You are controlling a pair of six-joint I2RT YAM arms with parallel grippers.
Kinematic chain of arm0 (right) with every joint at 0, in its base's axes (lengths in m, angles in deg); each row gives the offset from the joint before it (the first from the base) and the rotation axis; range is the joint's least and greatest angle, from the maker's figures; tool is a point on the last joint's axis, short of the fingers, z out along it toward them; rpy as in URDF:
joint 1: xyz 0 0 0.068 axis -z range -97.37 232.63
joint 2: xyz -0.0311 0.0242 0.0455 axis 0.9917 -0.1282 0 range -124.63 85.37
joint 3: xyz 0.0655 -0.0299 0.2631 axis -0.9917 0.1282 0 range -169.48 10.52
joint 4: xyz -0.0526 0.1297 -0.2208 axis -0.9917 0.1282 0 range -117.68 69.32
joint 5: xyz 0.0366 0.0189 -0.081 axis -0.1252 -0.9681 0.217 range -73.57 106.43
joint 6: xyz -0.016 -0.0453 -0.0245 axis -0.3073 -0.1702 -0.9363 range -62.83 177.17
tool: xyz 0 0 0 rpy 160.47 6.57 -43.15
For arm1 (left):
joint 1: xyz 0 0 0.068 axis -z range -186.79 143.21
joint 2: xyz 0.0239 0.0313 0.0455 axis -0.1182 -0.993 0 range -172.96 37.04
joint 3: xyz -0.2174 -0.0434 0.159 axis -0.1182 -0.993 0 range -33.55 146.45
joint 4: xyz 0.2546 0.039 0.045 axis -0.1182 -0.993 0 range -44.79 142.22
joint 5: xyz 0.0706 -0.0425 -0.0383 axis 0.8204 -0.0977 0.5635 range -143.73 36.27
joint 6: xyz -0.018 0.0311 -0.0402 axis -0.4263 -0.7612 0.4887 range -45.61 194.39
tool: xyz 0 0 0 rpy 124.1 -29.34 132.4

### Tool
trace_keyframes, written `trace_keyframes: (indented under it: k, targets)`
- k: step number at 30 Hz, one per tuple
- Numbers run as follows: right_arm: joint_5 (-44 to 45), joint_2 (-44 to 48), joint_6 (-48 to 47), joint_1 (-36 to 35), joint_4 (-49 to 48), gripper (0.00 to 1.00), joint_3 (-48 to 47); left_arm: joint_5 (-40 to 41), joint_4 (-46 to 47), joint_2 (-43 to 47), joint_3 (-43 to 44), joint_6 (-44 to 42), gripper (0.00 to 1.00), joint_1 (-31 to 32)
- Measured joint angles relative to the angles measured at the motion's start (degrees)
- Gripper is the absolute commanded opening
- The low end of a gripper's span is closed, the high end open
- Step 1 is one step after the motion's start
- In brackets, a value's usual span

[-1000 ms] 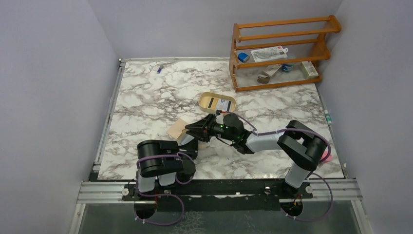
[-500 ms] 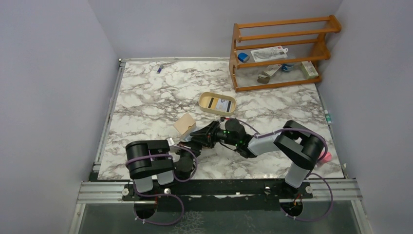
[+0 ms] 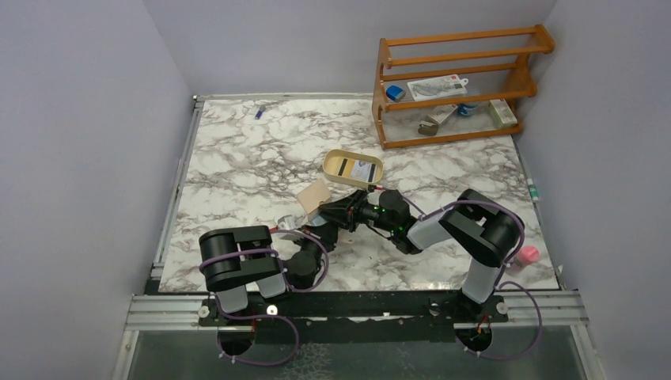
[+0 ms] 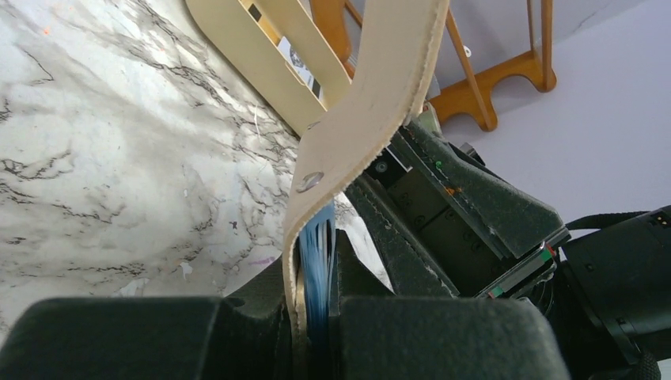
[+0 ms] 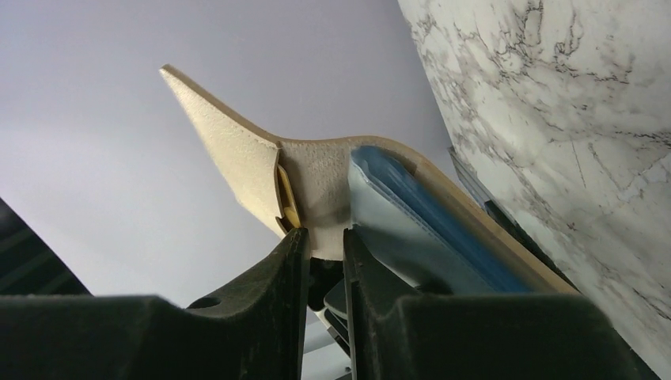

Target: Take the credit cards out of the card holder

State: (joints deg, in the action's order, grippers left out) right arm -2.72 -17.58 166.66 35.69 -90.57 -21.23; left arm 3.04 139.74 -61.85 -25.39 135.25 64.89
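Only my left tool (image 4: 312,324) pinches the wallet (image 3: 315,195), whose blue cards (image 5: 419,218) show only in my wrist views, not from above.

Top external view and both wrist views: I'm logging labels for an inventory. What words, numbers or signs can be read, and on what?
No text is legible in any view.
White card in the tray: print too small to read.
Flat packet on the rack: red mark, print blurred.
Card holder: plain snap, no lettering.
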Motion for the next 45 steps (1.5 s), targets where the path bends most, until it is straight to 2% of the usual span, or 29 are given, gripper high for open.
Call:
trace_keyframes:
  k: [23,36,39,45]
  targets:
    - [-0.63,-1.7,0.46,0.09,-1.75,0.24,-1.18,-2.12,0.0,-1.88,0.79,3.39,0.0,1.01]
    - [-0.52,-2.54,1.05,0.09,-1.95,0.18,-2.49,-2.1,0.0,-2.47,1.7,1.55,0.0,2.62]
    - [-0.52,-2.54,1.07,0.09,-1.9,0.22,-2.49,-2.05,0.0,-2.45,1.68,0.35,0.0,2.73]
    - [-0.39,-1.81,-0.13,0.07,-0.92,0.38,-2.47,-1.68,0.0,-2.23,-0.22,1.7,0.0,3.23]
